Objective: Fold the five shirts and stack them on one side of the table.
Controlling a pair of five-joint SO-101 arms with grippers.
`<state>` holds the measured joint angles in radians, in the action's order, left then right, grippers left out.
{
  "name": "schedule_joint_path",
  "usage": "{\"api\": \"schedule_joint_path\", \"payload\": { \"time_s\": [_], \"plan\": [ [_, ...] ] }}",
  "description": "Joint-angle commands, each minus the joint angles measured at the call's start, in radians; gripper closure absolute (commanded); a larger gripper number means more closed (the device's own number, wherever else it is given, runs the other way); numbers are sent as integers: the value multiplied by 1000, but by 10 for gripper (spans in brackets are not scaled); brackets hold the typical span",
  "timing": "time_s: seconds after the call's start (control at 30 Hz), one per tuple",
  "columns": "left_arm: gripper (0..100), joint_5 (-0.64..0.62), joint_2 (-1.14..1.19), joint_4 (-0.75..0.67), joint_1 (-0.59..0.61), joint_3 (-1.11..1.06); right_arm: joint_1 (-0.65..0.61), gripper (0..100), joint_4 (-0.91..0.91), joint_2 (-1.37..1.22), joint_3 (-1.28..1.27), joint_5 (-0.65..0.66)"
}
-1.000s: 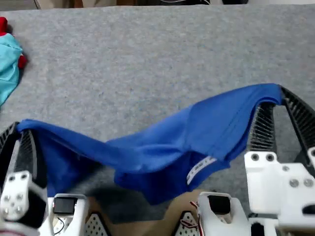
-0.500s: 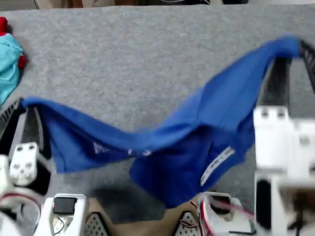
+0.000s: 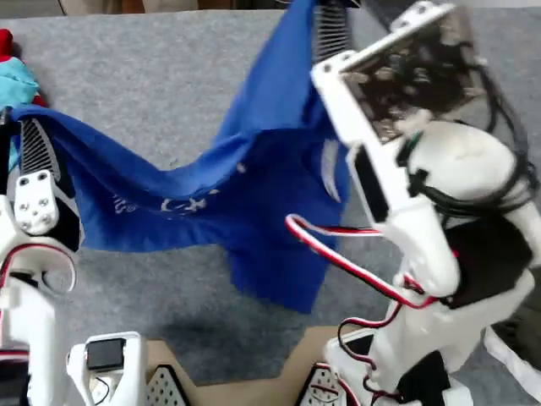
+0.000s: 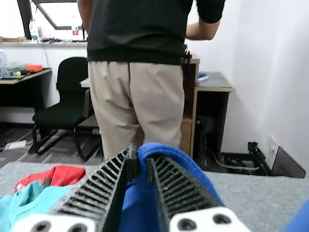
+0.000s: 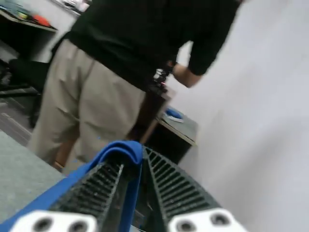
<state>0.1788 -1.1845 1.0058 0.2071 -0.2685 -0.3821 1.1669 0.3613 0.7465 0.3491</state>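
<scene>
Lifting the blue shirt [image 3: 254, 182] off the table [image 3: 169, 59], a corner clenched in each gripper.
Cloth is pinched tight in the left gripper [image 4: 140, 158] and the right gripper [image 5: 140, 157], with the shirt slung between them. Within the last second the right corner has been moved farther out over the table, but the shirt still hangs bunched, not spread flat.

Table [image 3: 169, 76]: grey, felt-like cover, runs edge to edge in the high view. Upper left of frame: teal garment [image 3: 17, 85] lies crumpled on the cover at the table's edge. Red garment [image 3: 5, 42] just beside it, touching. Bottom edge: brown board [image 3: 245, 391] on the cover.
</scene>
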Motion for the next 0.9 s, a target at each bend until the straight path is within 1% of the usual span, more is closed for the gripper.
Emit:
{"api": "schedule_joint_path", "payload": {
  "time_s": [0.0,0.17,0.37,0.53,0.6,0.7,0.8,0.87],
  "plan": [
    [981,-2,8,-25,14,-8,-65,992,-23,-4,22,0],
    [981,-2,4,-21,14,-12,-70,992,86,-7,102,0],
    [981,-2,5,-20,14,-18,-67,993,212,-5,105,0],
    [981,-2,10,-34,15,-109,-45,993,270,-19,87,-2],
    [981,-3,10,-72,15,-170,-27,993,267,-39,48,-2],
    [981,-3,10,-186,15,-284,-10,993,253,-79,-12,-2],
    [981,-3,12,-307,15,-396,25,993,155,-151,-102,-3],
    [981,3,12,-382,15,-470,48,993,60,-209,-163,-38]
  ]
}}
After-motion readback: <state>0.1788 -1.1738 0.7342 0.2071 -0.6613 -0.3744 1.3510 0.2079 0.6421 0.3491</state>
